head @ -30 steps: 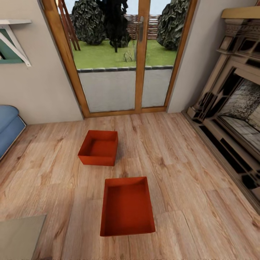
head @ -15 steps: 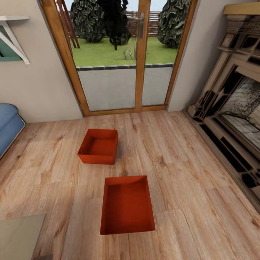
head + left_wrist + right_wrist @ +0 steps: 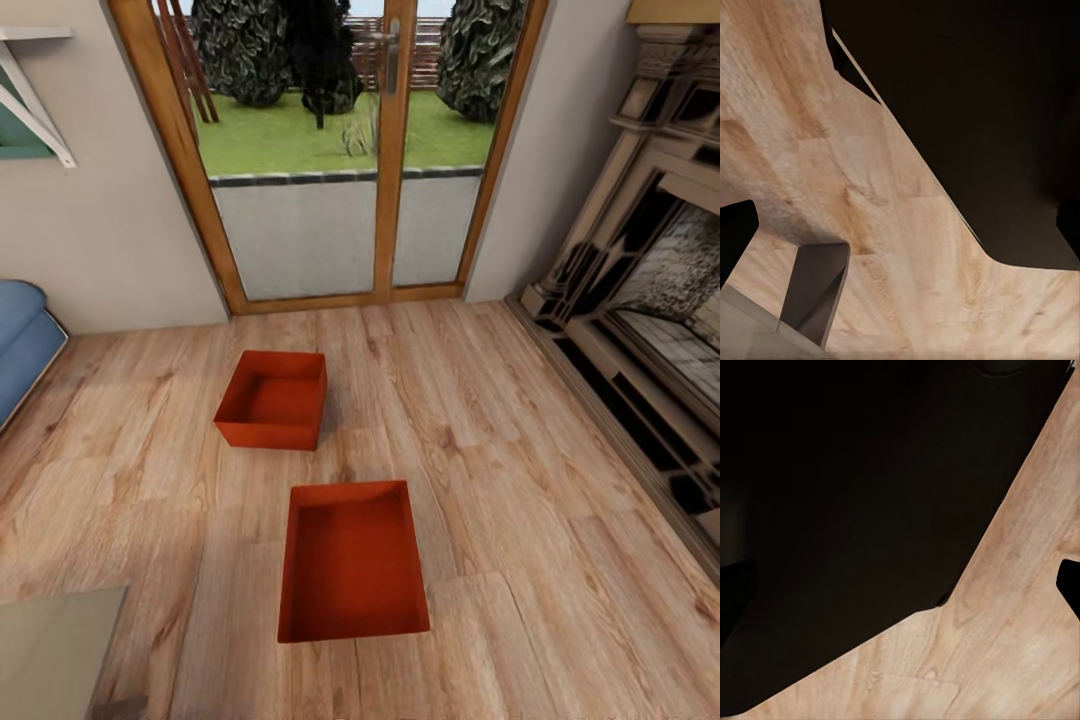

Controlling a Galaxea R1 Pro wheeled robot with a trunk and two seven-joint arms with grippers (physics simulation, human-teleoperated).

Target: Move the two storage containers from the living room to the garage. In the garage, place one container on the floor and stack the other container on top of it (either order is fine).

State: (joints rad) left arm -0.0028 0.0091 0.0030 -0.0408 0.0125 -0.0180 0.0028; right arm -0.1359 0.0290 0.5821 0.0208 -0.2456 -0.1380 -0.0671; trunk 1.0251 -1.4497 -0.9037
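Head view first: both storage containers sit on the light wood-plank floor [image 3: 520, 480] of the living room, so the job is right at the start. Nothing has been lifted, nothing carried to the garage, no stack made; by my reading, every step is left to do.

The near container [image 3: 352, 562] lies front and centre, long side running away from the camera, open top up, orange-red with plain low walls and nothing inside. The far container [image 3: 273, 399] stands a little beyond it and slightly left, apart from the first, also upright and holding nothing, closer to the wood-framed glass doors [image 3: 335, 160]. A blue sofa [image 3: 22, 340] edges in at left, a dark fireplace surround [image 3: 640, 300] runs along the right, and a corner of the low glass tabletop [image 3: 55, 650] shows at bottom left.

Left wrist view: plank flooring, a big dark shape of the robot's own body, and a grey table leg [image 3: 814, 289]. I cannot tell how the left fingers stand.

Right wrist view: mostly dark bodywork over a strip of planks. I cannot tell the right fingers' state either.
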